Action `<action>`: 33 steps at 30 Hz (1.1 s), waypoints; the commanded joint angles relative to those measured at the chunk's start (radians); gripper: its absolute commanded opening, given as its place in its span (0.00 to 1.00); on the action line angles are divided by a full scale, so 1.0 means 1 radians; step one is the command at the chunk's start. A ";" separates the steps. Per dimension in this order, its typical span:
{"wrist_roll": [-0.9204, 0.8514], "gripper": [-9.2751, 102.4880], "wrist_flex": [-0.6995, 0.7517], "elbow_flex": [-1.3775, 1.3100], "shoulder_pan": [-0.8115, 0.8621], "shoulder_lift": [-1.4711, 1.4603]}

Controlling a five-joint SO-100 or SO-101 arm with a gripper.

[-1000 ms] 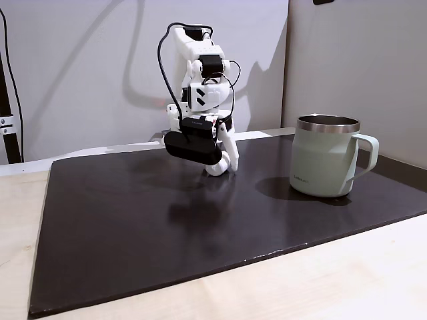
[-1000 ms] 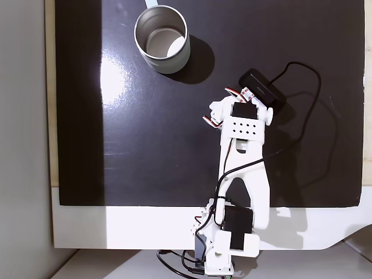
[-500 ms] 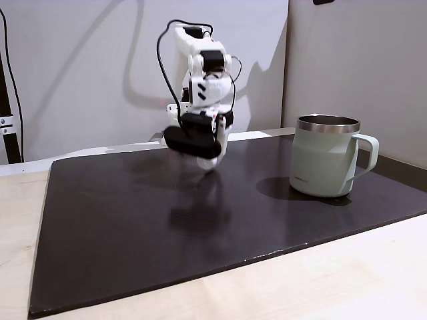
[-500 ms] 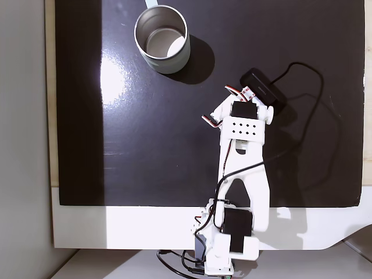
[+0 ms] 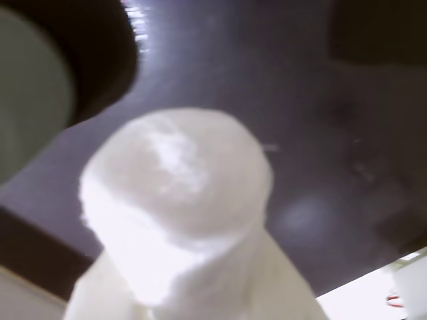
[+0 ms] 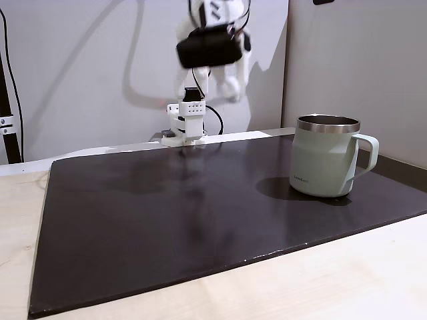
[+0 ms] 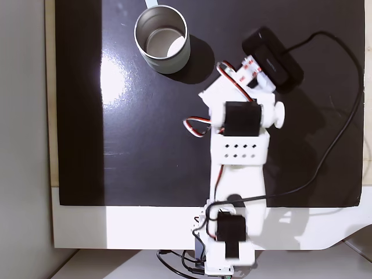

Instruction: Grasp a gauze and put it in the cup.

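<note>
The gauze is seen in the wrist view as a white roll, close to the lens and carried between pale gripper fingers closed about its lower part (the fingertips themselves are cropped). In a fixed view the gripper is raised high above the dark mat, well apart from the cup, which stands upright at the right. In the top-down fixed view the cup lies up and left of the arm. For the carry to be done well, height should be kept until the roll is centred over the steel rim, and release withheld until then. The cup's pale wall is glimpsed at the left edge of the wrist view.
</note>
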 commanded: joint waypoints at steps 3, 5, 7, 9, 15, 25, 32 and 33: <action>0.067 0.08 0.049 -0.359 -0.058 -0.135; 0.101 0.09 0.051 -0.430 -0.083 -0.187; 0.147 0.09 0.051 -0.508 -0.107 -0.249; 0.196 0.09 0.051 -0.592 -0.129 -0.310; 0.359 0.10 0.051 -0.893 -0.175 -0.515; 0.434 0.09 -0.009 -1.137 -0.270 -0.712; 0.508 0.09 -0.112 -1.137 -0.285 -0.752; 0.514 0.09 -0.117 -1.137 -0.285 -0.756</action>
